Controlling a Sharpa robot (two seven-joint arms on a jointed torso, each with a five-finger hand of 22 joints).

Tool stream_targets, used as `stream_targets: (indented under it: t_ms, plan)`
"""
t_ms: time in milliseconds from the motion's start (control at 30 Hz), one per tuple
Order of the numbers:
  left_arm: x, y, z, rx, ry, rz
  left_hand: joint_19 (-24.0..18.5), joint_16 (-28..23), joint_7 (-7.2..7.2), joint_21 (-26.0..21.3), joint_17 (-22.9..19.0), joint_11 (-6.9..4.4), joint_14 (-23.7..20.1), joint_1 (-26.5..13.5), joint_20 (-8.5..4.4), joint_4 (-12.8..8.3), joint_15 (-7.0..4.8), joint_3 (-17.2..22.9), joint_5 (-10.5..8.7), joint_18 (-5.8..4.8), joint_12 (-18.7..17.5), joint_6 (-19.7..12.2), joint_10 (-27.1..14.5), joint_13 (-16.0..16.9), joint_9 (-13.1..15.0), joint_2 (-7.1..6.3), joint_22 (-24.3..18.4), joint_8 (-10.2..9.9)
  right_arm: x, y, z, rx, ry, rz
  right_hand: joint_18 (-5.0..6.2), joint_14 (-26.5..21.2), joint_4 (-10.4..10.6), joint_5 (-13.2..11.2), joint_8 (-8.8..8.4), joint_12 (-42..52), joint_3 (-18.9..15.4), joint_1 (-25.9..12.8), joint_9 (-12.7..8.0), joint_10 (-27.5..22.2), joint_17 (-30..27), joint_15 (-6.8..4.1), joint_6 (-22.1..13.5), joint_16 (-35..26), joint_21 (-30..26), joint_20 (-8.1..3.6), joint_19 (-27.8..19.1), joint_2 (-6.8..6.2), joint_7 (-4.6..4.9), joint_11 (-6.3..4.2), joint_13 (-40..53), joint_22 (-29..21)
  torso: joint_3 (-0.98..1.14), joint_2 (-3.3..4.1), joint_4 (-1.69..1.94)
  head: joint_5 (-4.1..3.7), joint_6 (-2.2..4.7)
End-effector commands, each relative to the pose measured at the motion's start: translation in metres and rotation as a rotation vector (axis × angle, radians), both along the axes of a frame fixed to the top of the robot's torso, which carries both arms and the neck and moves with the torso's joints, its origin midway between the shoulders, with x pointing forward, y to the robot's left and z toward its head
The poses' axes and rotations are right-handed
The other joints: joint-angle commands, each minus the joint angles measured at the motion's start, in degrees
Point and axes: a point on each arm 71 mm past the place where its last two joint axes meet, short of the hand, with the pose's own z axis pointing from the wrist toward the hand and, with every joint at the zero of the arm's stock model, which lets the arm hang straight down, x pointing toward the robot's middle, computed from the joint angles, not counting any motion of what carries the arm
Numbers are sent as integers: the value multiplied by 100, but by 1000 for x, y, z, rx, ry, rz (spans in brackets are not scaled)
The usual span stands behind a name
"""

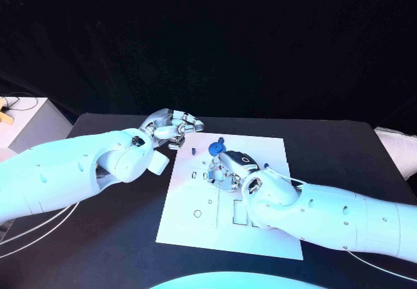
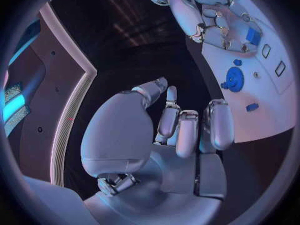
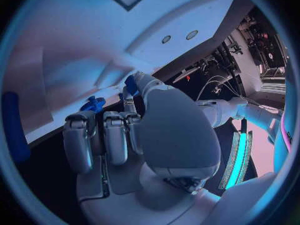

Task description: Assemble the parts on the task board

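The white task board (image 1: pixel 261 238) lies in the middle of the black table. My right hand (image 1: pixel 229 169) is down on its upper middle, with a small blue part (image 2: pixel 252 35) pinched at its fingertips; the same blue part (image 3: pixel 131 84) shows between thumb and finger. A round blue part (image 1: pixel 217 146) stands just beyond that hand, and a small blue piece (image 1: pixel 191 149) lies near the board's far left corner. My left hand (image 1: pixel 175 129) hovers off that corner with its fingers (image 2: pixel 187 127) curled in and nothing in them.
Empty slots and holes (image 1: pixel 241 212) mark the board's near half. A long blue piece (image 3: pixel 14 127) lies on the board beside my right hand. A pale side table (image 1: pixel 26 123) stands off the table's far left, and cables (image 1: pixel 35 226) trail at the left.
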Motion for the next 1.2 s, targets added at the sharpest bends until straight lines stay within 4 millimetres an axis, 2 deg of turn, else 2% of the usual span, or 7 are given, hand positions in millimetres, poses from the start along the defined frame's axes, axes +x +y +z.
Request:
stream_targets:
  t_ms: [33,500,633,800,1033,1200]
  plan:
    - [-1,-3,-1,13,9,-27,41,32,23,18,1219,14,505,-48,-13,22,-15,-24,-11,-116,-26,-12,-62,-40,-9,-6,9,-32,-2,3,0,-6,-22,20,-32,588,-6,16,18,-36,33,-41,102,493,1509,-41,74,36,-5,-39,587,-9,-81,-56,1402,1491,-1,2,-1,55,-27]
    - [-1,-2,-2,27,15,-31,45,33,34,22,1224,22,507,-49,-10,24,-10,-25,-11,-117,-56,-33,-114,-105,-15,-7,15,-50,-3,5,-5,-13,-14,21,-29,588,-3,-3,22,-52,40,-64,101,479,1509,-40,59,36,-14,-39,583,-27,-77,-54,1387,1484,-2,0,-12,106,-36]
    - [-1,-3,-2,28,16,-33,43,34,37,21,1228,24,509,-52,-9,27,-9,-26,-11,-117,-61,-37,-122,-115,-16,-7,12,-52,-3,6,-6,-18,-10,23,-29,588,-3,-6,22,-54,42,-67,100,478,1509,-39,56,36,-16,-39,582,-29,-77,-53,1386,1483,6,-3,-10,127,-22]
    - [-1,-3,-2,28,16,-36,43,32,42,21,1223,28,507,-58,-7,31,-5,-29,-11,-117,-84,-45,-158,-165,-18,-8,13,-59,-2,6,-7,-25,-5,21,-24,586,-1,-22,20,-83,49,-87,96,453,1502,-35,28,33,-35,-37,573,-50,-67,-47,1361,1470,2,-1,-9,122,-35]
    - [-1,-3,-2,28,17,-39,48,31,46,24,1220,32,506,-65,-5,37,-2,-32,-12,-118,-85,-49,-162,-165,-20,-9,19,-63,-2,6,-8,-33,0,15,-16,584,24,-85,-13,-121,70,-178,66,420,1493,-1,-105,29,-66,-14,559,-116,-12,-1,1330,1450,9,1,-9,100,-50]
    - [-1,-3,-2,29,17,-40,48,31,46,24,1220,32,506,-65,-5,37,-2,-32,-12,-118,-85,-49,-162,-165,-20,-9,19,-63,-1,6,-9,-37,2,13,-13,583,42,-125,-27,-140,63,-224,51,403,1488,18,-160,27,-76,1,555,-153,12,22,1314,1444,10,2,-11,99,-35]
